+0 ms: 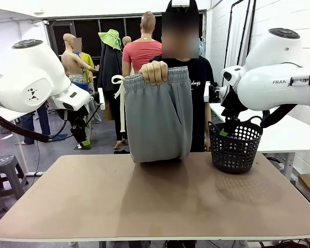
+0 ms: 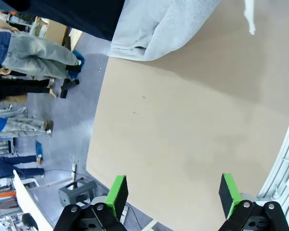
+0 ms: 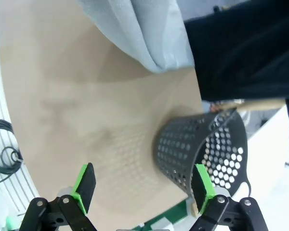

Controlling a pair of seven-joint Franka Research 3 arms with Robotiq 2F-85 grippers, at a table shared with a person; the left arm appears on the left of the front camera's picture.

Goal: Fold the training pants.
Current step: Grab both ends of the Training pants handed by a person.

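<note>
The pants [image 1: 160, 116] hang from the person's hand [image 1: 154, 72] at the far edge, with the bottom fold resting on the tabletop [image 1: 144, 206]. Your left fingers [image 2: 117, 192] and right fingers [image 3: 85, 185] are both spread wide and holding nothing. I'd wait till the pants lie flat, then pinch 2 corners evenly. The front view gives you the waistband grip. The wrist views give you the bunched fold, and the right one shows the basket [image 3: 202, 144] beside it.

Centre of the front view: the training pants [image 1: 160, 119] are soft, matt grey jersey cloth, with a white cord drawstring [image 1: 122, 103]. The table [image 1: 144, 206] below is a smooth, matt tan board. At right, the basket [image 1: 235, 150] is black perforated plastic, dull-sheened. The left arm [image 1: 31, 77] and right arm [image 1: 279, 77] have glossy white shells; the left gripper [image 2: 173, 192] carries matt green pads [image 2: 117, 192]
</note>
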